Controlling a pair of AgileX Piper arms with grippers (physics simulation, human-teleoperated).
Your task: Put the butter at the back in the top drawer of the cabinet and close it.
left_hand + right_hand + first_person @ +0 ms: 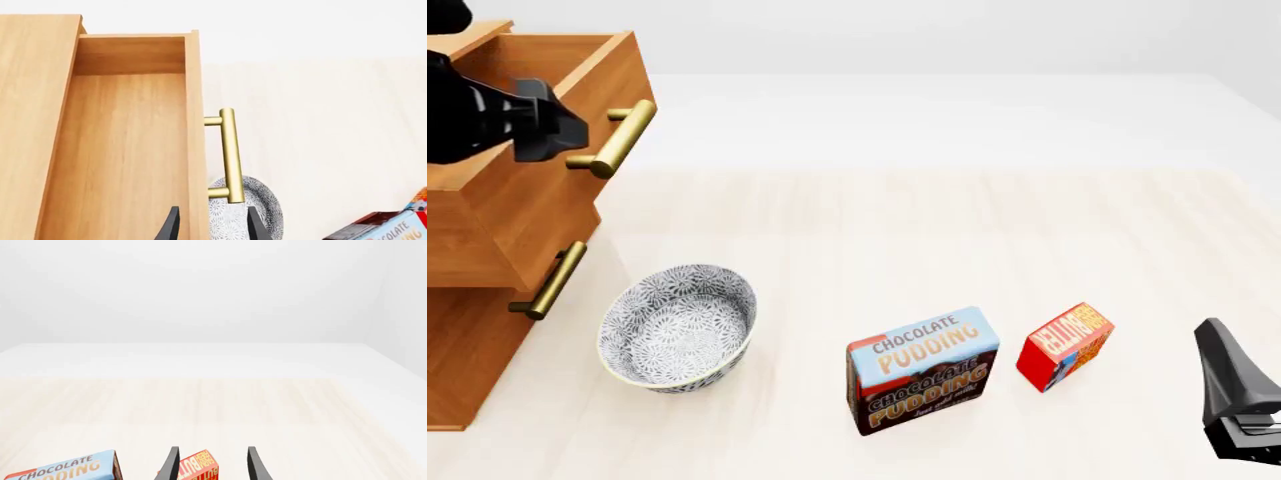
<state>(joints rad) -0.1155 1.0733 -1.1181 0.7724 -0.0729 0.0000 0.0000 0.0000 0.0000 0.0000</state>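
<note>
The butter (1065,345), a small red and orange box, stands on the table at the front right, beside the pudding box. My right gripper (1214,345) is open to the right of the butter and apart from it. In the right wrist view the butter (197,468) shows between the open fingers (172,465), further out. The cabinet (474,360) stands at the far left with its top drawer (507,230) pulled out and nothing in it (120,150). My left gripper (561,130) is open at the brass handle (617,140), its fingers astride the drawer front (195,150).
A patterned grey bowl (678,325) sits in front of the cabinet, below the open drawer. A brown-and-blue chocolate pudding box (924,370) stands left of the butter. The second drawer's handle (547,280) sticks out towards the bowl.
</note>
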